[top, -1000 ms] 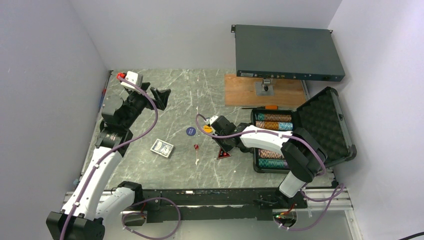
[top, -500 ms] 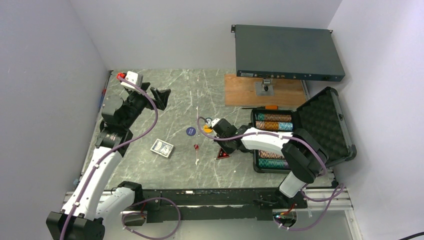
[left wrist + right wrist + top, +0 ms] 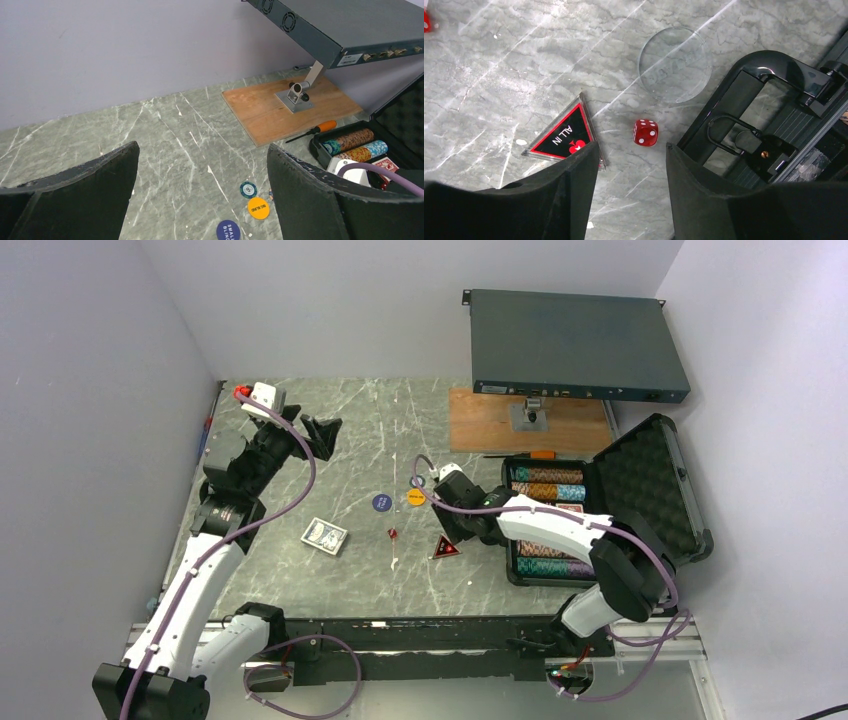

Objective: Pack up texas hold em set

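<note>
— Where is the poker set sitting?

— The black case (image 3: 640,490) is lying open at three o'clock on the bench (image 3: 300,580). Its lid is tilting back towards the right wall, and rolls of striped chips (image 3: 547,484) are showing in the foam. The other pieces are lying loose on the stone around the middle.

— Which pieces?

— A card deck (image 3: 324,535) is resting at nine o'clock of the centre. A blue button (image 3: 381,502) and a yellow button (image 3: 416,497) are sitting side by side, the yellow at three o'clock of the blue. A teal button (image 3: 248,189) is lying just beside the yellow one. One red die (image 3: 393,533) is sitting at six o'clock of the blue button. The red triangle (image 3: 564,137), reading ALL IN, is lying near the case's nine o'clock side, not touching it.

— What is the right hand doing?

— The right hand (image 3: 631,150) is hovering over the bench with its fingers (image 3: 569,200) spread and nothing between them. A second die (image 3: 645,132) is lying just past the gap, between the triangle and the case. A clear round disc (image 3: 675,65) is lying flat further on.

— And the left?

— The left hand (image 3: 202,150) is hanging at ten o'clock, spread wide and gripping nothing, well apart from every piece.

— Anything at twelve o'clock?

— A dark box (image 3: 575,345) is standing over a wooden board (image 3: 500,425).
</note>
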You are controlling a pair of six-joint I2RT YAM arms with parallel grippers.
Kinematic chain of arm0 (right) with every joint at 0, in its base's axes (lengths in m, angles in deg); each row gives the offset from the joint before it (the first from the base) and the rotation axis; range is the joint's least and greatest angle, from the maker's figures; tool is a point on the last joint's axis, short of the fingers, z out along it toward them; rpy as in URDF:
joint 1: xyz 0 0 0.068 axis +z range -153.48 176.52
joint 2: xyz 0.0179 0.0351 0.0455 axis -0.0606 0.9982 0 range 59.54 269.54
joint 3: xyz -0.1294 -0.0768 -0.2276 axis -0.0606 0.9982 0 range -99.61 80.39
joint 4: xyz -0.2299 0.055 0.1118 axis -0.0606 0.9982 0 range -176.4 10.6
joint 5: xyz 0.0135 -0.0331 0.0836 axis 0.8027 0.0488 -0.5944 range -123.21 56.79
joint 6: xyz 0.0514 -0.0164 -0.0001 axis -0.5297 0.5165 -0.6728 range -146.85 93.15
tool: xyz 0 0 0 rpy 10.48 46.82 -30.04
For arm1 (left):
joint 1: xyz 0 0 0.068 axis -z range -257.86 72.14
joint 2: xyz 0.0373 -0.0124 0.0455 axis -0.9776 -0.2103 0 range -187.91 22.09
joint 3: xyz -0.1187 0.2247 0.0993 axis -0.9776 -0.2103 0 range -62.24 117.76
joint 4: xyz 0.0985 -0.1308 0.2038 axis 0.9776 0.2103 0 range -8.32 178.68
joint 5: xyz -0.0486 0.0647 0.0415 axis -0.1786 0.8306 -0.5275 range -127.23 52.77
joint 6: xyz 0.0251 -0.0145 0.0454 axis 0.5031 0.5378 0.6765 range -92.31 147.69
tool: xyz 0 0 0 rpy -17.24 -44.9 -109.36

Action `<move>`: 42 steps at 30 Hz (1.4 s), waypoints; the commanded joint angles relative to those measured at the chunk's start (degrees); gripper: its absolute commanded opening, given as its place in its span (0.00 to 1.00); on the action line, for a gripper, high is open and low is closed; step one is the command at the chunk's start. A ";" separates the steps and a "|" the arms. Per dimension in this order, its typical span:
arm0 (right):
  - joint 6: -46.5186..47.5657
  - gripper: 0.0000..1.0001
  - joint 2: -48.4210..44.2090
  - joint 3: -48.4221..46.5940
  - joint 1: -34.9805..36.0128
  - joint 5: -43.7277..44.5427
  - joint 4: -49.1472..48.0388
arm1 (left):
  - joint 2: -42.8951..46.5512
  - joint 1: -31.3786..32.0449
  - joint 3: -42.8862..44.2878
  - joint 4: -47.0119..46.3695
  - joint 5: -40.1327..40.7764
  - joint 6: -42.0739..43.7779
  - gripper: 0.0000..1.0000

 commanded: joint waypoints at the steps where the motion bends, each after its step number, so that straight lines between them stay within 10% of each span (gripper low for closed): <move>1: -2.64 0.55 -0.07 -0.69 -1.02 1.74 0.89 | 0.18 0.25 1.59 -2.44 -1.34 -0.57 0.99; 42: -0.89 0.30 5.27 -0.55 -7.19 -8.42 -2.49 | -0.20 0.25 1.72 -2.40 -1.65 -0.52 0.99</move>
